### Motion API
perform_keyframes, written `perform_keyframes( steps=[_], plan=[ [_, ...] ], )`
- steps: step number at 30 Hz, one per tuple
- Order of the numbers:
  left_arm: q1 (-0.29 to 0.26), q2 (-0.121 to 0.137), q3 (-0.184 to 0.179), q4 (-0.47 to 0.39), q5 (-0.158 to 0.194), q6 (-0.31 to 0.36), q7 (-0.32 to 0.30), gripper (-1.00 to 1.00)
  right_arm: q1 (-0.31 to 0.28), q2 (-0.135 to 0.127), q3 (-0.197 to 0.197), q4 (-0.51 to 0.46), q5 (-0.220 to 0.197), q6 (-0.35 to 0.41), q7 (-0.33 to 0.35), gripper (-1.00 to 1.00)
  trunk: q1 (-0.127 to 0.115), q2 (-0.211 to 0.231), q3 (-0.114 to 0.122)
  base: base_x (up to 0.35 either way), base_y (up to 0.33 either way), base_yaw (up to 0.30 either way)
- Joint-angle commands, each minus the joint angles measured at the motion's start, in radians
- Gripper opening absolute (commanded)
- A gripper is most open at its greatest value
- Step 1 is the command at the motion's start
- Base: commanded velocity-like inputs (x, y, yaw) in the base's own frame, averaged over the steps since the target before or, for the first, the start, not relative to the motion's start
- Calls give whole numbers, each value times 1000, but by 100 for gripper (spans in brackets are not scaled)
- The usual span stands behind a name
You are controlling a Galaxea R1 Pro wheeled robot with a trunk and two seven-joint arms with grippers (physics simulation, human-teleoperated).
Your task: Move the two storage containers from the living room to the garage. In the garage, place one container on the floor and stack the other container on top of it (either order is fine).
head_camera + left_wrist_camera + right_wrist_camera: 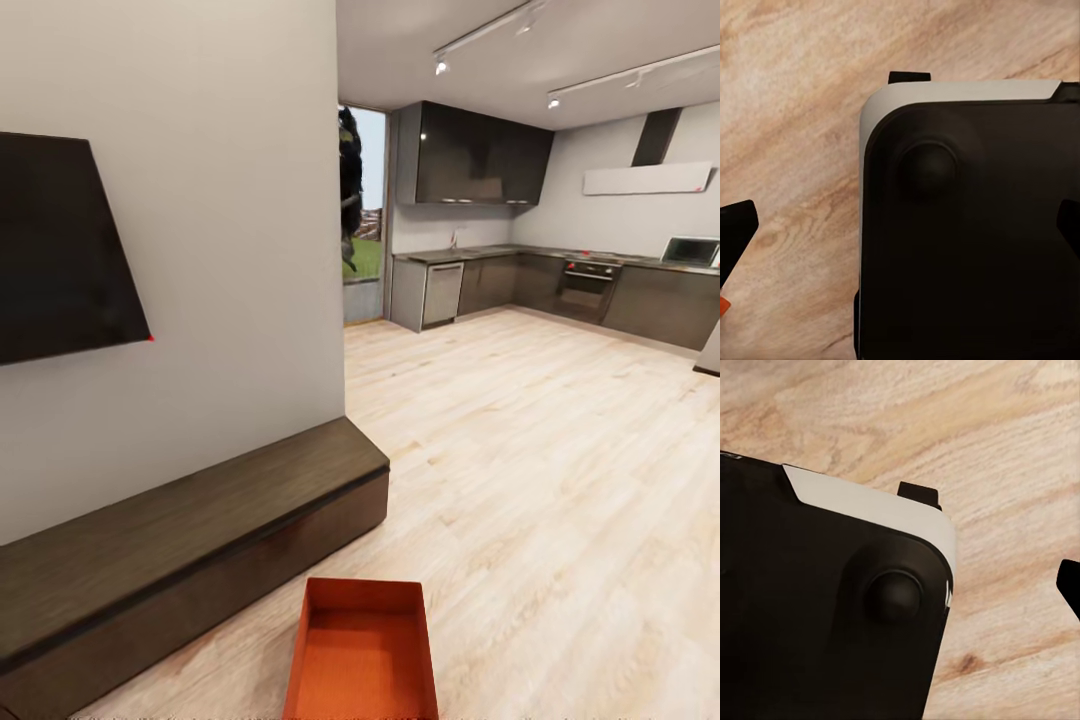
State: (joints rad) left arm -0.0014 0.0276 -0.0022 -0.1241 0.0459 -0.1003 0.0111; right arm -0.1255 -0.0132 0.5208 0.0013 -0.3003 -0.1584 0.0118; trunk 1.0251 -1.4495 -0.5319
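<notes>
**One orange-red bin on the living-room floor, beside the low cabinet**

Seen from the head camera, left to right from the long dark low cabinet (190,540): mounted on the white wall above it, a black TV (60,250). Just off the cabinet's right end, resting on the light wood plank floor (560,480), an open-top orange-red storage container (362,655), close to the cabinet but apart from it. Farther right and well beyond, a dark kitchen run (560,285) with built-in oven (588,285).

From the left wrist camera: dark robot base (967,240) with white edge over plank floor; black fingertip (736,232) at the frame's edge; opening of the jaws impossible to tell. From the right wrist camera: same base (817,607); jaw state likewise unclear.
</notes>
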Motion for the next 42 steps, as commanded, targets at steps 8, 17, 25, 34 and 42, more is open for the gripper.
perform_keyframes(
  steps=[8,17,25,34,42],
  plan=[
    [0,0,-1,0,5,-2,1,100,0,0,8,0,-11,-3,2,100,0,0,-14,0,0,0],
    [0,0,-1,0,6,-2,1,100,0,0,8,0,-11,-3,2,100,0,0,-28,0,0,0],
    [0,0,-1,0,5,-2,1,100,0,0,8,0,-11,-3,2,100,0,0,-41,0,0,0],
    [0,0,-1,0,6,-2,1,100,0,-1,8,0,-11,-3,2,100,0,0,-56,0,0,0],
    [0,0,-1,0,6,-2,1,100,0,0,8,0,-11,-3,2,100,0,0,-69,0,0,0]
  ],
)
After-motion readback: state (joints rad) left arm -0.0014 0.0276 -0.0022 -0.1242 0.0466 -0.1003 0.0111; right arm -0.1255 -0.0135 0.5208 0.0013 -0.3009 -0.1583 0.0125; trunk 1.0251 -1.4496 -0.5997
